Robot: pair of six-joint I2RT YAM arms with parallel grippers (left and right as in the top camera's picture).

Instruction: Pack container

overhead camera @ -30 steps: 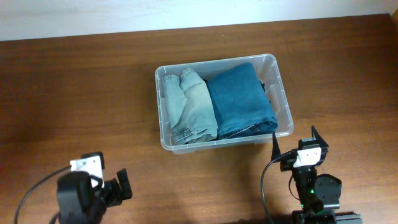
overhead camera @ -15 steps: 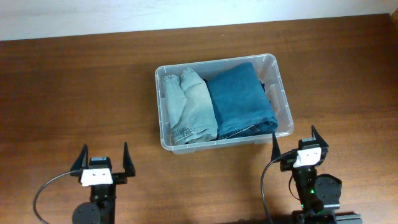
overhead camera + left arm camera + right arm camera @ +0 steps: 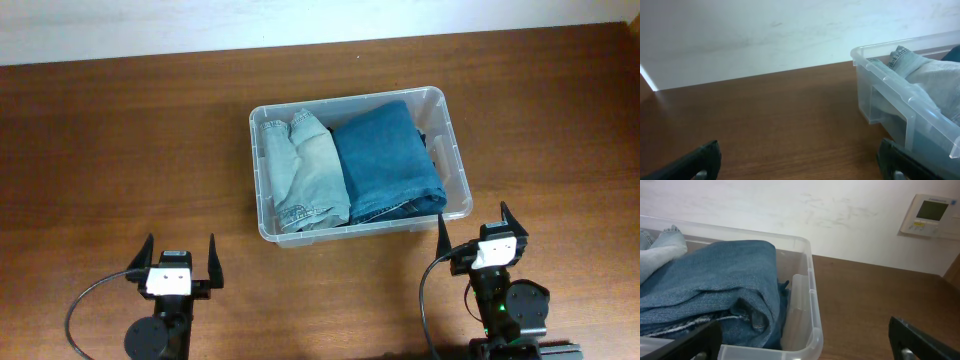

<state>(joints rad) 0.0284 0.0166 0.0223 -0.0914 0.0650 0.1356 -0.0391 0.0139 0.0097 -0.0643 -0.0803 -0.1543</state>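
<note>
The brown counter [image 3: 120,120] carries the container [image 3: 345,96] a little right of centre, close to the right arm and well apart from the left. Inside it, folded dark blue jeans [image 3: 385,160] and a paler denim piece [image 3: 305,170] lie side by side and fill it. The left claw [image 3: 180,243] was twisted aside a second ago; it has now squared up to face the back wall, left of the bin, spread wide and empty. The right claw [image 3: 473,218] has not moved, and is also wide open and holding nothing. With both arms parked at the near edge, the packing looks finished.
</note>
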